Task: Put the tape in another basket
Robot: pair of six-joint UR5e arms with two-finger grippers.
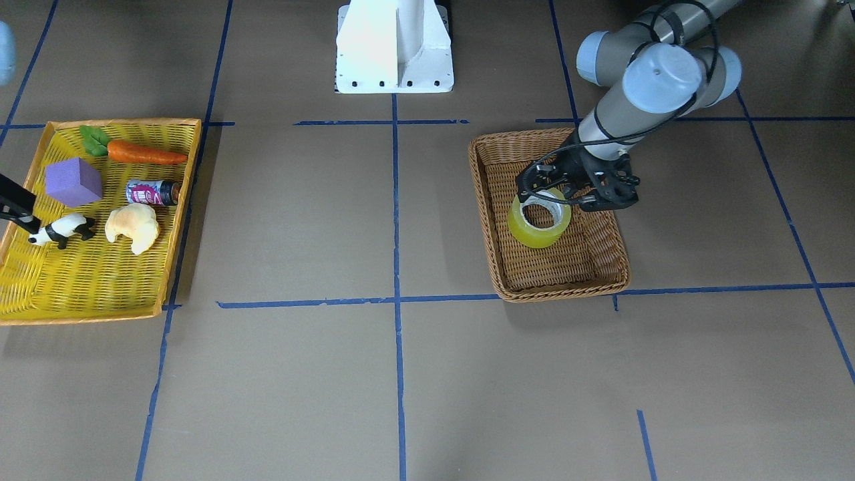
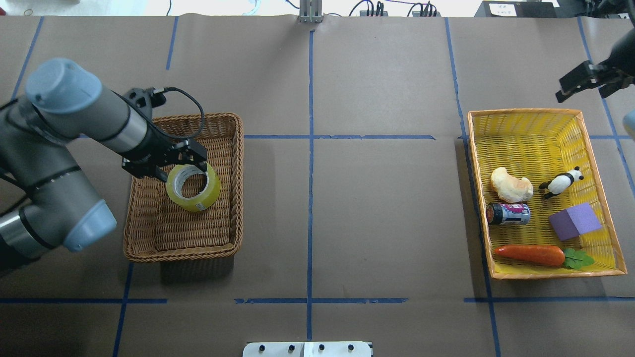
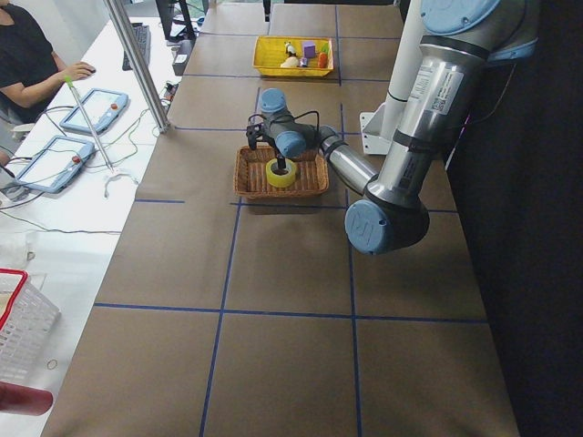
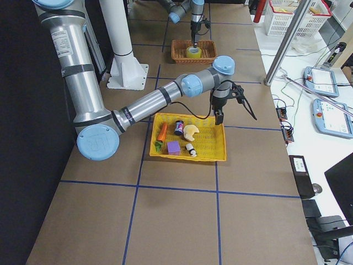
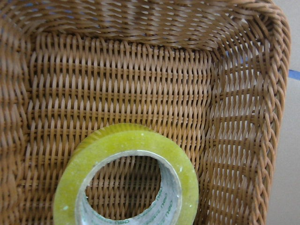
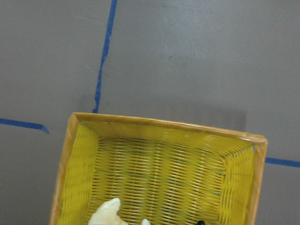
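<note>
The tape (image 2: 194,188), a yellow-green roll with a grey-white core, lies inside the brown wicker basket (image 2: 238,148). My left gripper (image 2: 191,166) is open above the roll's upper rim. From the front, the same gripper (image 1: 544,195) sits at the top of the tape (image 1: 538,230), over the basket (image 1: 482,194). The left wrist view shows the tape (image 5: 126,140) close below the camera, with the basket floor (image 5: 122,79) behind it. My right gripper (image 2: 583,90) is open and empty, just beyond the yellow tray's far right corner.
The shallow yellow tray (image 2: 476,163) with an orange rim holds a croissant toy (image 2: 511,184), a small can (image 2: 508,213), a panda (image 2: 561,182), a purple block (image 2: 575,221) and a carrot (image 2: 531,254). The robot's white base (image 1: 394,47) stands between the arms.
</note>
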